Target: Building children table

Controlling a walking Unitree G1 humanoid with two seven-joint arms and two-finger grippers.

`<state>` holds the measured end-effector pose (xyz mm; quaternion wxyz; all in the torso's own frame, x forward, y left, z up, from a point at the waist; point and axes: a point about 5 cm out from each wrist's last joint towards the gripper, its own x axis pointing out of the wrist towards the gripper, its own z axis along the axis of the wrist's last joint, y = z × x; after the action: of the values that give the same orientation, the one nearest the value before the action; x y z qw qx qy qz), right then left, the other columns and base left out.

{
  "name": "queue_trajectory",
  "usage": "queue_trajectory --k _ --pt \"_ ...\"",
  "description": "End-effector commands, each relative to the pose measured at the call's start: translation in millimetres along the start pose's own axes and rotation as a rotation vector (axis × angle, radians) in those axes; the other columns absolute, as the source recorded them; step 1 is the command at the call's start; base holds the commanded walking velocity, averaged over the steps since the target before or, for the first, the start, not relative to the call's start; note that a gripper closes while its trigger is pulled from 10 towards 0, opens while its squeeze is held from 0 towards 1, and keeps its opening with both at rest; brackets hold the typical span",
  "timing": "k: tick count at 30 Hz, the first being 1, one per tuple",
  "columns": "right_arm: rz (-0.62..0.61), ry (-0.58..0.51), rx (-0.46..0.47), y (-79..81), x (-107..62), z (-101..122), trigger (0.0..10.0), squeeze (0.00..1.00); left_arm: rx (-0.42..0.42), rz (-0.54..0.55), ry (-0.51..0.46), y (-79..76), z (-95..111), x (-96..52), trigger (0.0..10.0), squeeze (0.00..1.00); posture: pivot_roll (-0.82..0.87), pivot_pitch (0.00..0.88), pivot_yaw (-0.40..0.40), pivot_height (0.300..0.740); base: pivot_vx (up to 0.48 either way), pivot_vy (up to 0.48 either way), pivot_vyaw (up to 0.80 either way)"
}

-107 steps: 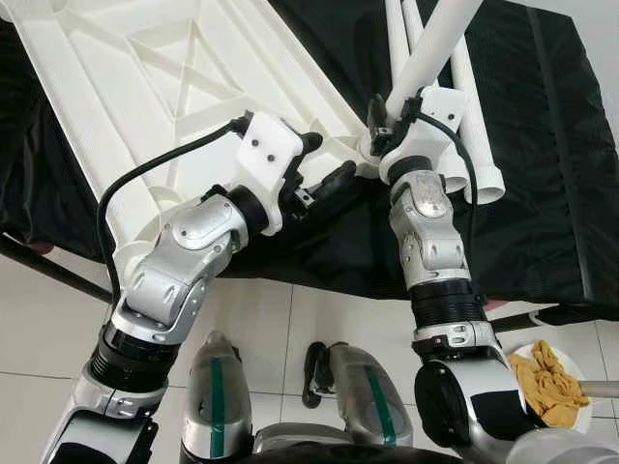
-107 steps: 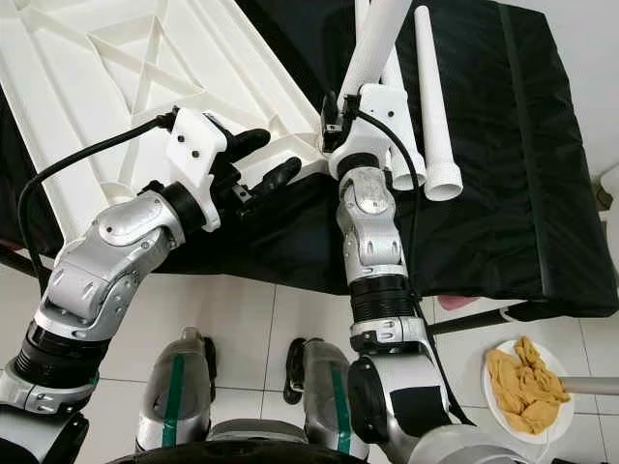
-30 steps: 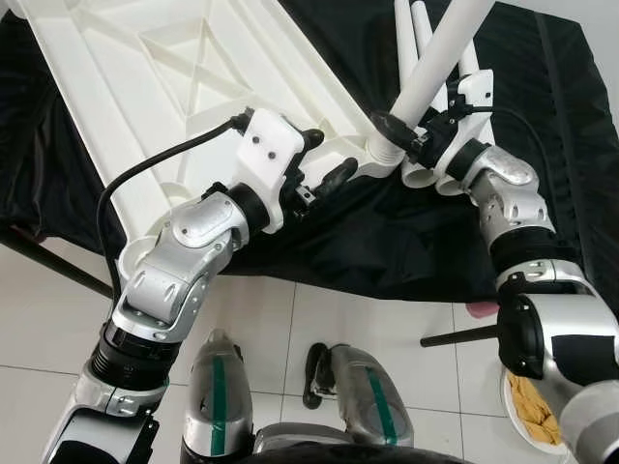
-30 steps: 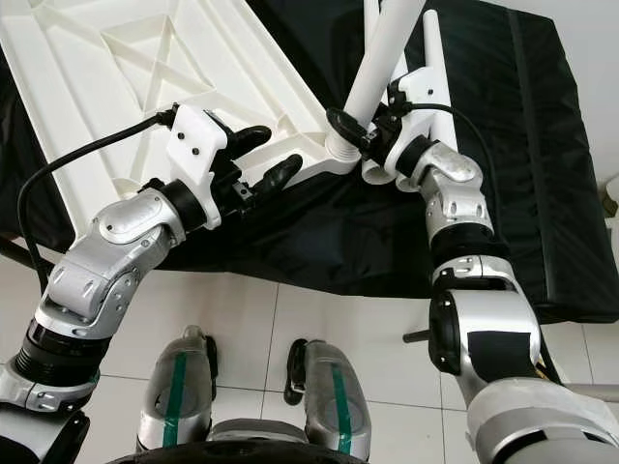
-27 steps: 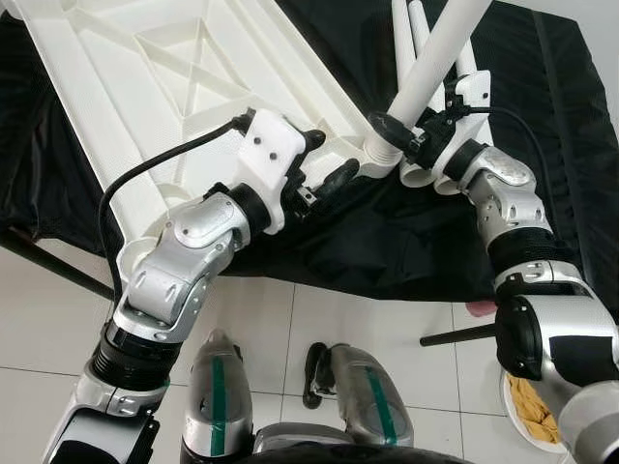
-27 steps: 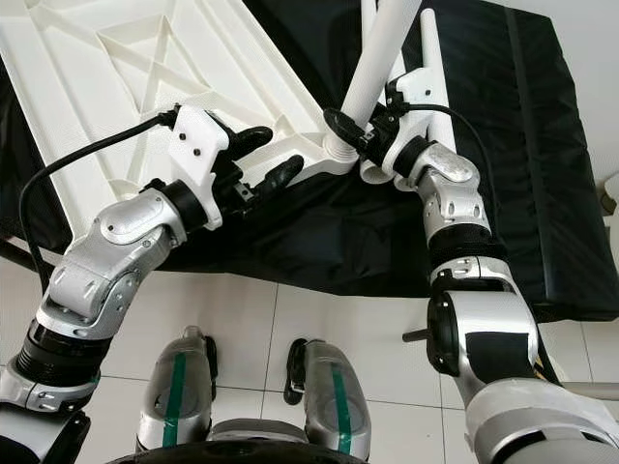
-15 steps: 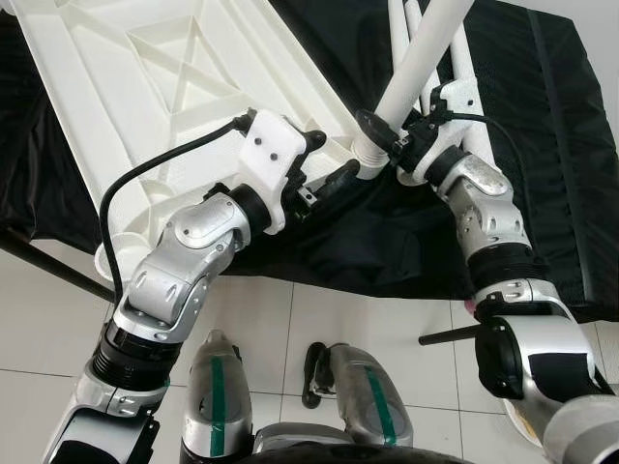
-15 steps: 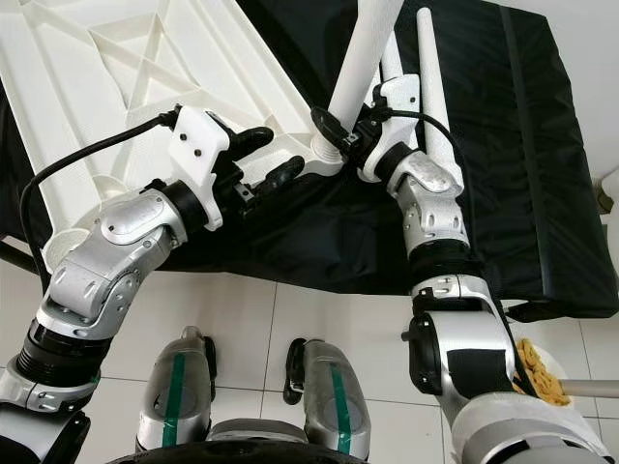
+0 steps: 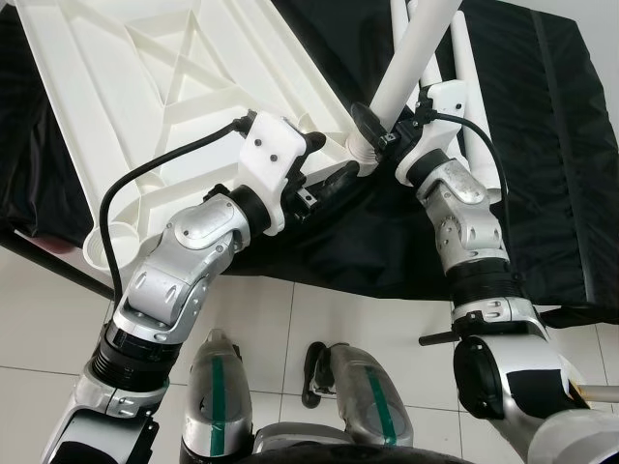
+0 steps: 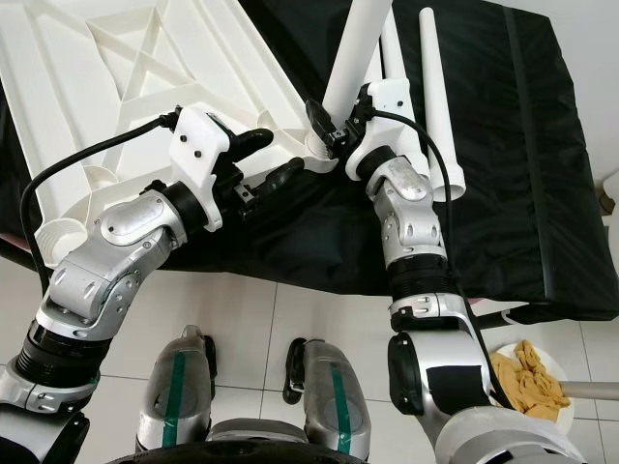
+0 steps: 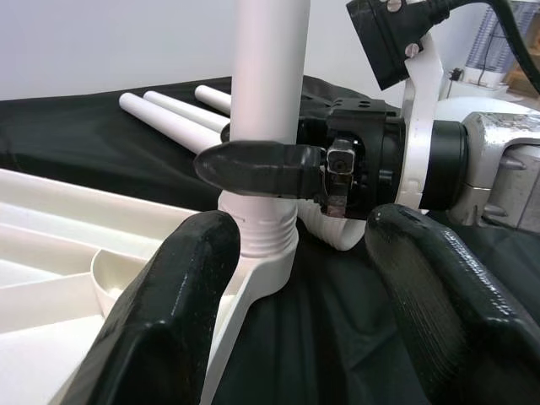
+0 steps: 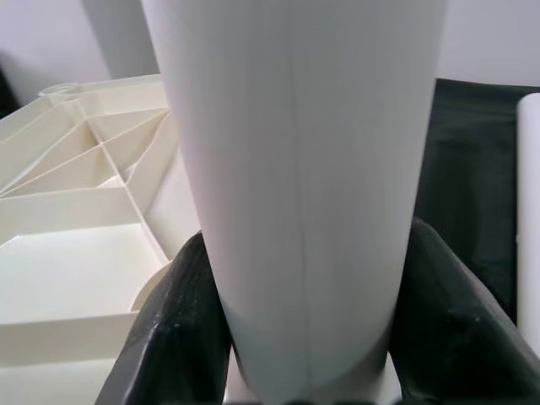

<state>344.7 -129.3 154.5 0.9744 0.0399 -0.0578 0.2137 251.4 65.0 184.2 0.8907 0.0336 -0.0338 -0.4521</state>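
Black cloth (image 10: 542, 164) under white tabletop (image 9: 145, 106) — pale floor tiles (image 10: 290, 329), right pincer (image 10: 329, 121) clamping leg (image 10: 356, 48)

Smooth plastic leg (image 9: 411, 58) (matt), black cloth (image 9: 542, 193).

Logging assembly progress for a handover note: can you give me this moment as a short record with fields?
surface: black cloth
tabletop: white tabletop lying underside up
standing leg: white leg upright in the tabletop's corner socket
right gripper: right gripper shut on the leg just above the socket
left gripper: left gripper open, beside that corner
spare legs: spare legs lying on the cloth
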Motion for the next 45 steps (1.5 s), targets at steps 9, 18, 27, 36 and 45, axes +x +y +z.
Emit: queue_trajectory --k 9,18,27,36,45 --pt "-0.381 -0.054 0.024 -6.4 -7.2 10.4 10.0 0.00 -0.008 -0.036 0.006 -4.5 -0.4 -0.2 10.0 0.00 0.11 0.063 -0.094 0.740 0.000 0.000 0.00" --pt "-0.600 -0.007 0.008 -7.4 -20.9 -1.4 10.0 0.00 -0.007 -0.034 0.003 -4.7 0.3 -0.2 10.0 0.00 0.11 0.064 -0.096 0.740 0.000 0.000 0.00" --pt "-0.547 0.042 0.012 5.9 -19.4 -6.2 10.0 0.00 -0.007 -0.034 0.001 -3.7 0.7 0.7 10.0 0.00 0.11 0.067 -0.096 0.740 0.000 0.000 0.00" --pt "-0.460 0.051 0.028 18.7 -20.3 -8.4 10.0 1.00 -0.009 -0.034 0.001 -4.1 0.6 0.5 10.0 0.00 0.11 0.066 -0.097 0.740 0.000 0.000 0.00" --pt "-0.386 0.028 0.023 15.6 -21.0 -4.6 10.0 1.00 -0.010 -0.035 -0.003 -4.3 0.5 2.2 10.0 0.00 0.11 0.054 -0.104 0.740 0.000 0.000 0.00"
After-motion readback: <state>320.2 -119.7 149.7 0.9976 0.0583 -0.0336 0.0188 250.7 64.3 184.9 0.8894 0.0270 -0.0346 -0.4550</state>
